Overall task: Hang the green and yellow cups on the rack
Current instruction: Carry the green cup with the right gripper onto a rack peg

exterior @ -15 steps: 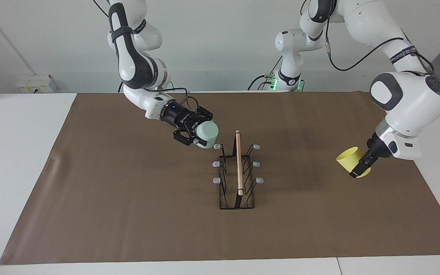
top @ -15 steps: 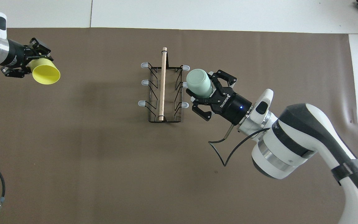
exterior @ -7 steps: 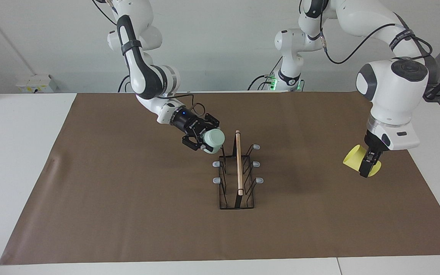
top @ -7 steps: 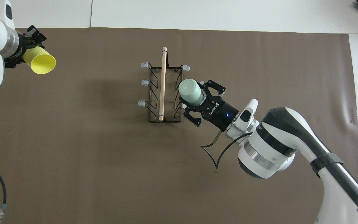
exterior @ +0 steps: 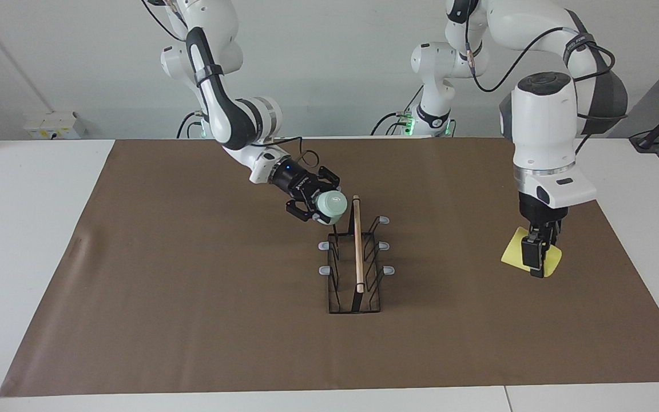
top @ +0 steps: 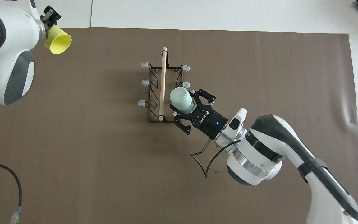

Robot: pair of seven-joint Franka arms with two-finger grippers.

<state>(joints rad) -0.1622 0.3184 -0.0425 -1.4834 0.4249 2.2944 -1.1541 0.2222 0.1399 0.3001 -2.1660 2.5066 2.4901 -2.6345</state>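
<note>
- Facing view: the right gripper (exterior: 322, 210) is clamped on the pale mint green plastic cup (exterior: 331, 205), held tilted over the robots' end of the narrow black wire rack (exterior: 357, 269) with a light wooden rod, mid-surface (exterior: 192, 297) on brown paper.
- The left gripper (exterior: 537, 264), pointing down, is clamped on the bright yellow plastic cup (exterior: 513, 252), high over the left arm's end.
- Overhead view: the green cup (top: 181, 99) covers the rack's (top: 154, 90) nearest prong on the right arm's side; the yellow cup (top: 59, 43) lies sideways, its mouth toward the rack.

A white table (exterior: 26, 240) is covered across its middle by a brown paper mat (exterior: 192, 309). On the mat's centre stands a black wire rack (exterior: 355, 269) with a wooden top rod.
</note>
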